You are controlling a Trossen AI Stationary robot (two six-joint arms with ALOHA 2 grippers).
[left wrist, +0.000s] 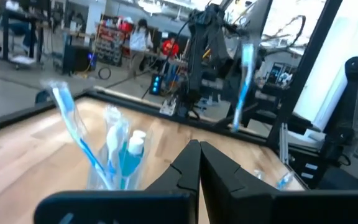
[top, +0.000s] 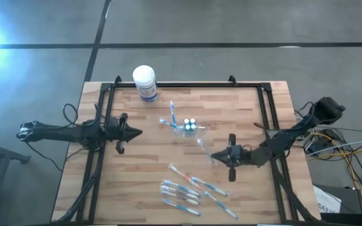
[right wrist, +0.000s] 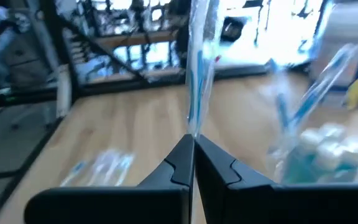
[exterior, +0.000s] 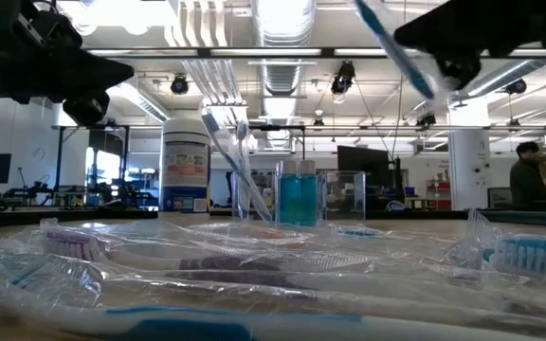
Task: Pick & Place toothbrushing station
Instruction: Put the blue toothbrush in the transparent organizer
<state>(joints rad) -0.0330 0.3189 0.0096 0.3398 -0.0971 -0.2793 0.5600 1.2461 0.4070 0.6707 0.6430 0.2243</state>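
Observation:
A small clear cup [top: 187, 127] stands mid-table on its base, with blue-and-white toothbrushes and white-capped pieces [top: 189, 124] inside; it also shows in the left wrist view [left wrist: 114, 158]. Several wrapped toothbrushes [top: 184, 191] lie flat near the table's front edge. My right gripper [top: 215, 156], just right of the cup, is shut on a wrapped toothbrush [right wrist: 197, 68]. At the table's left, my left gripper [top: 136, 132] hovers shut with nothing between its fingers, pointing toward the cup. My right gripper pinches one end of the wrapped toothbrush [right wrist: 194, 127] between its two fingertips, wrapper and all. The fingers come nearly level from the table's right side. The toothbrush [exterior: 396, 47] sticks out beyond the fingertips toward the cup, slanting and lifted clear of the table.
A white-lidded tub [top: 144, 83] with a blue label stands at the far left of the table. A black frame [top: 187, 85] runs along the table's edges. Bare wood lies between the cup and the loose toothbrushes. A person [exterior: 529, 175] sits in the room beyond.

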